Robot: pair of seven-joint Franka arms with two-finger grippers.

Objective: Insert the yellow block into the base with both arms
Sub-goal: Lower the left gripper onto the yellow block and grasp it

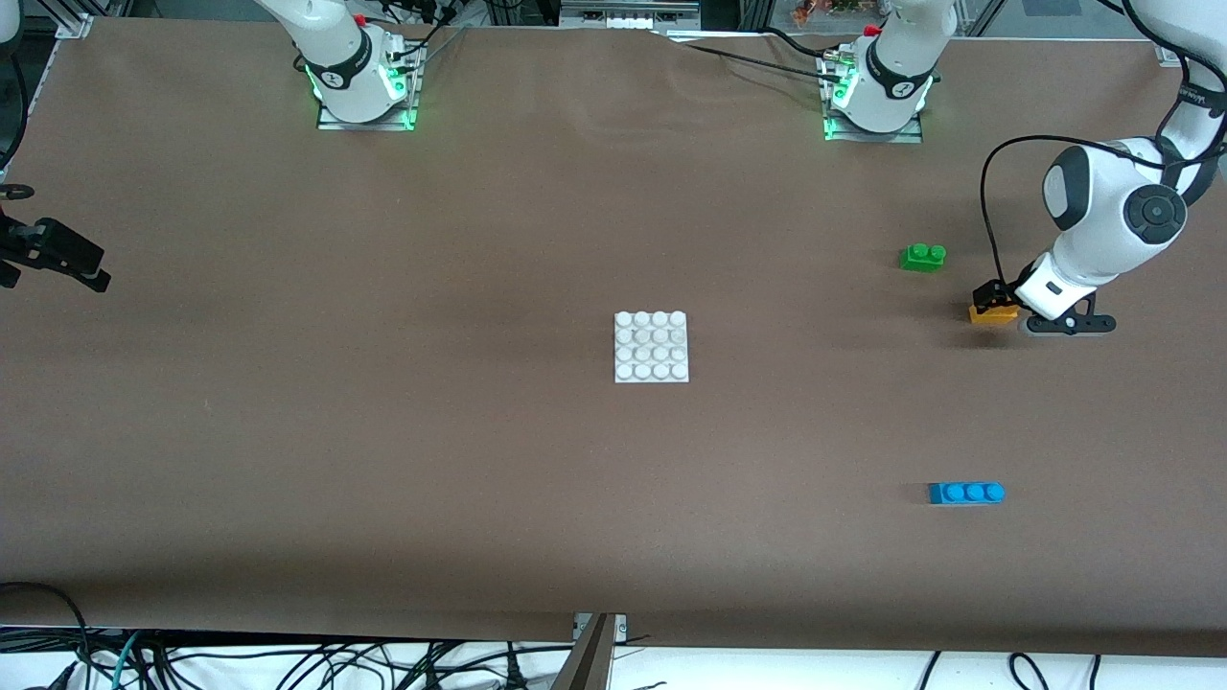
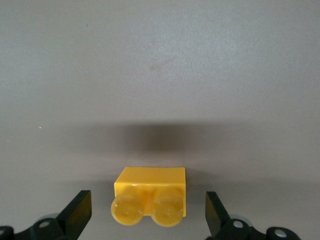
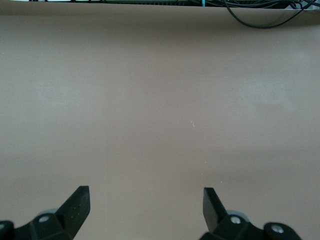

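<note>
Yellow block [image 2: 150,196] — studs up — spans crosswise between open left fingers [image 2: 77,212].

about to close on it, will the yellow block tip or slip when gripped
The yellow block looks rigid with flat sides, so it probably won't deform. It sits flat on the table, studs up, unlikely to roll. Its glossy plastic might slip slightly between the open left gripper fingers.

Three bricks [image 1: 923,257], one base [image 1: 652,347]
</note>
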